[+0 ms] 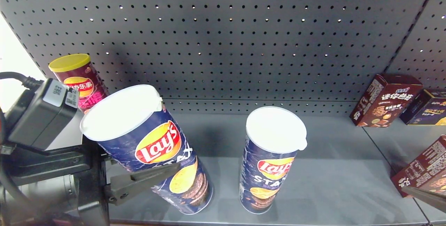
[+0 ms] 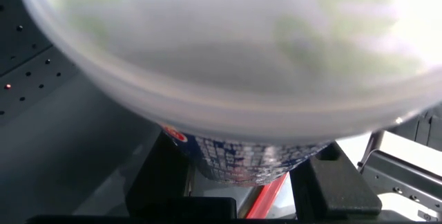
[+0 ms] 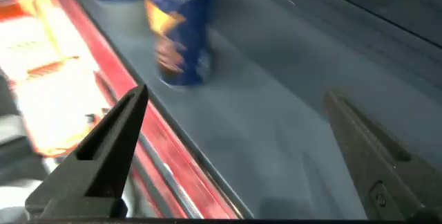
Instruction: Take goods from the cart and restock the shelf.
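Can point(image 1: 150, 149) tilted in clamped left hand point(image 2: 245, 179) at shelf point(image 1: 331, 184) edge; right hand point(image 3: 236, 94) agape, empty.

Soft, fairly bright light from in front makes the tilted can point(image 1: 150, 149) and the upright can point(image 1: 271, 156) throw diffuse shadows back across the grey shelf point(image 1: 334, 184) and pegboard point(image 1: 223, 27), whose holes glint, while white glare burns out the head view's left edge.

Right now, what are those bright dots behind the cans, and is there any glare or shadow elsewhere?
Head view: light comes through the pegboard holes as bright dots; the held can throws a soft shadow on that panel. Left wrist view: its white lid glows pale. Right wrist view: the shelf has a dull sheen, no hard glare.
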Controlling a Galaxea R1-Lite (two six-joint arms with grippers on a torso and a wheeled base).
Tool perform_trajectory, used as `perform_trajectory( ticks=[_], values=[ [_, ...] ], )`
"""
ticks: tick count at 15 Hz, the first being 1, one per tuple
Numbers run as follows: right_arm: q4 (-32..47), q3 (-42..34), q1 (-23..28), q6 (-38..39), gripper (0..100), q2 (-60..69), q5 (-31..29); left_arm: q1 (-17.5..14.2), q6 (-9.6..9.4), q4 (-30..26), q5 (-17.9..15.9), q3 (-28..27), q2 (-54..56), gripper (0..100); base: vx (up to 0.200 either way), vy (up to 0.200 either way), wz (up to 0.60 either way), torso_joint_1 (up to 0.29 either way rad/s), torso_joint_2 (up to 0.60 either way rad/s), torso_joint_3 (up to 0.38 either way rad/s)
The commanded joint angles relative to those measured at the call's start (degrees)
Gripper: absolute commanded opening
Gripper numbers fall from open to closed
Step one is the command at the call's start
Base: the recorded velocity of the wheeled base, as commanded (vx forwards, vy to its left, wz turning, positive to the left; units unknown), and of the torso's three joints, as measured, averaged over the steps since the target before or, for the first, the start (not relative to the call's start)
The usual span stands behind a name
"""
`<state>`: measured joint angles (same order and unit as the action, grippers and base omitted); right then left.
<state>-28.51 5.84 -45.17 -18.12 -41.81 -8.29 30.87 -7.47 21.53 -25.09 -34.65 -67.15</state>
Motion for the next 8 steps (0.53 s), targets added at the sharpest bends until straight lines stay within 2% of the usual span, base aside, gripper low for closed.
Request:
perform_trajectory(
  ticks=[1, 2, 4, 8],
  values=[
    [7.2, -0.7, -0.1, -1.3, 100, 11.3, -0.5, 0.1, -0.09, -0.1, 0.0, 0.0, -0.2, 0, 0.000, 0.000, 0.00, 0.000, 0.00, 0.000],
    [10.1, -0.9, -0.2, -1.0, 100, 14.3, -0.3, 0.1, -0.09, 0.0, 0.0, 0.1, -0.2, 0, 0.000, 0.000, 0.00, 0.000, 0.00, 0.000],
    [15.2, -2.7, -0.6, -0.1, 100, 19.8, 4.3, 0.1, -0.09, 0.1, -0.1, 0.8, -0.2, 0, 0.000, 0.000, 0.00, 0.000, 0.00, 0.000],
    [21.3, -5.3, -0.5, 0.4, 100, 30.0, 4.8, 0.2, -0.09, 0.1, -0.1, 1.2, -0.1, 0, 0.000, 0.000, 0.00, 0.000, 0.00, 0.000]
  ],
)
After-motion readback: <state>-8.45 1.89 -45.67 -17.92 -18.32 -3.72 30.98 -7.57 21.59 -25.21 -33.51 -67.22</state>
